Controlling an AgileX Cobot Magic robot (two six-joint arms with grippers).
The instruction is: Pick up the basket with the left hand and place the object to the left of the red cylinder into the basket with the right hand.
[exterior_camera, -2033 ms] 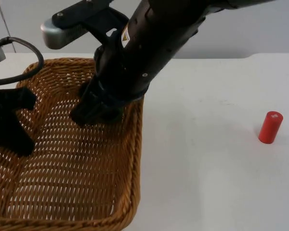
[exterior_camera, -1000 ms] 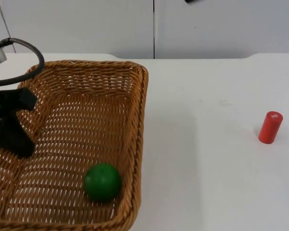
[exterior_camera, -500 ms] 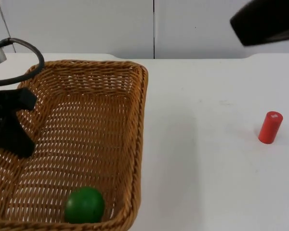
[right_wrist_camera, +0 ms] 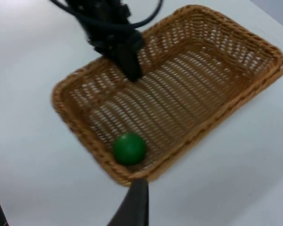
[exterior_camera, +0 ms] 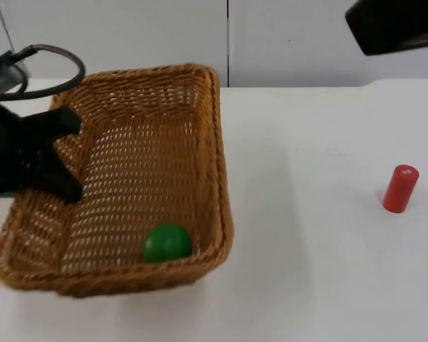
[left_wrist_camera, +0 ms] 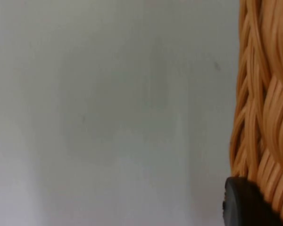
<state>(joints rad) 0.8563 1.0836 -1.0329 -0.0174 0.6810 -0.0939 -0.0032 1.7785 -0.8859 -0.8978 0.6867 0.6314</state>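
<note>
The wicker basket (exterior_camera: 207, 128) hangs tilted over the table's left side, and my left gripper (exterior_camera: 57, 174) is shut on its left rim. The same rim's weave (left_wrist_camera: 264, 108) runs close beside a black fingertip (left_wrist_camera: 243, 205) in the left wrist view. A green ball (exterior_camera: 167, 242) lies inside the basket against its near wall, also seen as a green ball (right_wrist_camera: 129, 148) from the right wrist. The red cylinder (exterior_camera: 400, 188) stands upright at the far right. My right arm (exterior_camera: 396, 25) waits high at the back right. Its gripper (right_wrist_camera: 134, 205) looks down on the basket (right_wrist_camera: 254, 84) from a distance.
White table top lies between the basket and the red cylinder. The grey partition wall (exterior_camera: 228, 35) closes the back edge.
The basket has moved away from the camera and tilted, carried by the left gripper. The green ball moved along with the basket, still by the near wall. The right arm has moved up and away to the back right.
</note>
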